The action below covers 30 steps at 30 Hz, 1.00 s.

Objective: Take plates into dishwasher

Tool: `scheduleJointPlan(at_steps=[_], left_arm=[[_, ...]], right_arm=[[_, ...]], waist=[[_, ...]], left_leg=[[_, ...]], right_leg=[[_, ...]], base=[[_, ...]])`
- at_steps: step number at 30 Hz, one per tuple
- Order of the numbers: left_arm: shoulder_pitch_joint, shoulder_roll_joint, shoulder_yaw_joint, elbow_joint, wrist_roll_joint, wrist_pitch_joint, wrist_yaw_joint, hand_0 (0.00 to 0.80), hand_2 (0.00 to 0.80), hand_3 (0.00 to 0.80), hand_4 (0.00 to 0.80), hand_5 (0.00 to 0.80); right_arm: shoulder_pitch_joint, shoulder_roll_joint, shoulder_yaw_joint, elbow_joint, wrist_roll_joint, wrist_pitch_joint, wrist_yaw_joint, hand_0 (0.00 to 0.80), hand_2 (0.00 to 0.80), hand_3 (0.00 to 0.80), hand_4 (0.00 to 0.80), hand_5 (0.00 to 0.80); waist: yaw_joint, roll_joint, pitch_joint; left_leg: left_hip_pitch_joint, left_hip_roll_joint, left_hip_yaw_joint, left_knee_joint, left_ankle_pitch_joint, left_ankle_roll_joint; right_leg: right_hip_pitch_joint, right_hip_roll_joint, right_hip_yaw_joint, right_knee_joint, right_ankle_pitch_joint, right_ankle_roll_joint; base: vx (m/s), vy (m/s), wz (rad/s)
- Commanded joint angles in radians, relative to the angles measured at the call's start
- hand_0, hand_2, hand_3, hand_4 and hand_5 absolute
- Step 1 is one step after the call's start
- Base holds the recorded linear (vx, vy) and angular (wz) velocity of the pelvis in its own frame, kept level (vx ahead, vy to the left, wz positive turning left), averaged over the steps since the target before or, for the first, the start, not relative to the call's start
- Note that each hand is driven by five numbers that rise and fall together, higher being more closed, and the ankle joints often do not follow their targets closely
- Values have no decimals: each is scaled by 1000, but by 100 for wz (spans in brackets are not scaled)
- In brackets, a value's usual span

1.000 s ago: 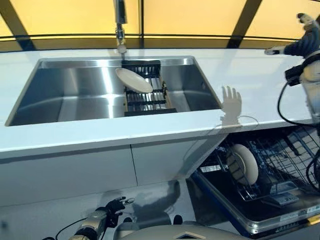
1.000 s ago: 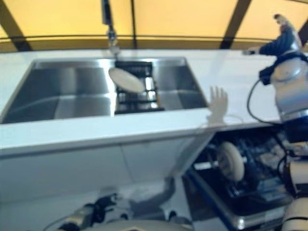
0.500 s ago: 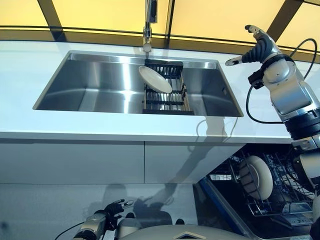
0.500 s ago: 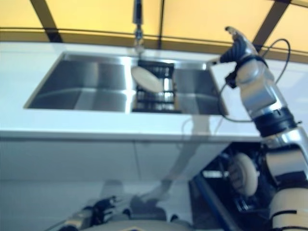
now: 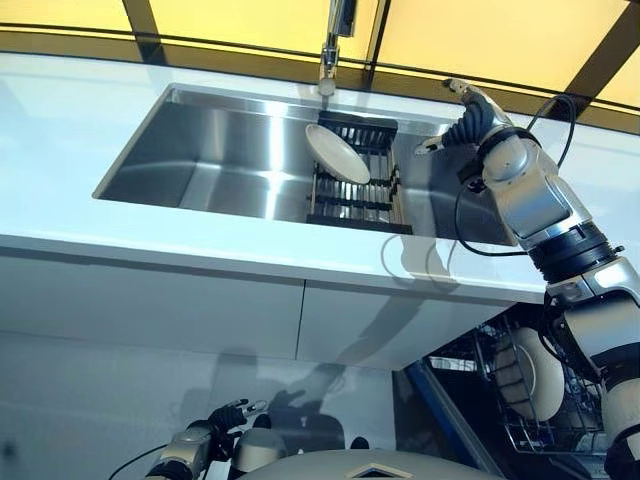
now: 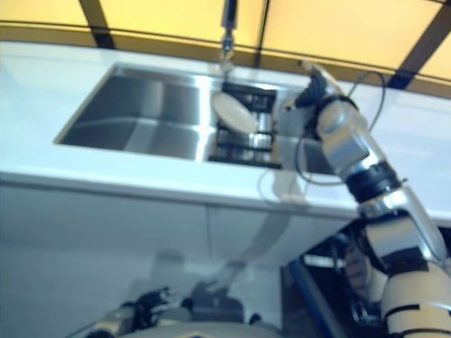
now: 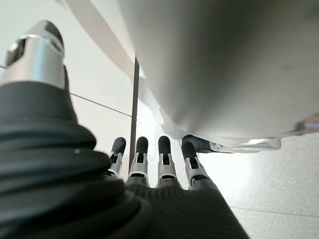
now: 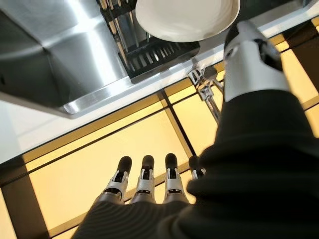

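— Where the steel sink [image 5: 200,165] drops into the white counter [image 5: 120,250], what sits inside?

— A black slatted rack [image 5: 355,185] just right of the middle of the basin, under the tap [image 5: 335,40]. One round white plate [image 5: 337,153] leans tilted in it, smooth and shallow, its face turned up and toward the left. The basin walls are brushed metal with bright streaks.

— And the right hand?

— The right hand [image 5: 462,112] is raised over the right end of the sink, just beside the rack but clear of the plate. Its silver fingers [image 8: 144,181] with dark tips run out straight in a row, the thumb [image 8: 249,55] set apart, and nothing lies between them. The dark ribbed cover wraps the wrist behind.

— Any other plate?

— Yes, a second white plate [image 5: 535,372] stands upright on edge in the wire basket [image 5: 560,440] of the dishwasher, low on the right under the counter edge. The basket is thin dark wire in a grid.

— The left hand?

— The left hand [image 5: 225,418] hangs low near the pale tiled floor [image 7: 99,74], well apart from the sink. Its fingers [image 7: 167,159] are extended and relaxed, holding nothing.

— What is behind the counter?

— Flat yellow panels [image 5: 250,20] split by dark bars.
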Motion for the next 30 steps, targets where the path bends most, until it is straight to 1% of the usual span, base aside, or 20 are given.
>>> scheduleJointPlan(at_steps=[1, 11, 30], left_arm=[[-46, 16, -23, 2, 8, -12, -3, 0, 0, 0, 0, 0], [-39, 11, -25, -6, 1, -8, -3, 0, 0, 0, 0, 0], [-36, 10, -34, -21, 3, -5, 0, 0, 0, 0, 0, 0]], right_arm=[[-88, -25, 55, 15, -53, -2, -8, 0, 0, 0, 0, 0], [-58, 36, 66, 5, -59, 27, -2, 0, 0, 0, 0, 0], [-79, 107, 113, 63, -91, 74, 32, 0, 0, 0, 0, 0]], waist=[[28, -17, 0], [33, -7, 7], [68, -9, 23]], left_leg=[[2, -6, 17, -1, -40, 23], [0, -3, 17, -1, -37, 22], [-22, -2, -1, -2, -24, 14]], right_leg=[[14, -63, -15, 37, -8, 51], [14, -61, -14, 38, -10, 48], [15, -64, -41, 35, -11, 47]], base=[[0, 0, 0], [0, 0, 0], [1, 7, 3]])
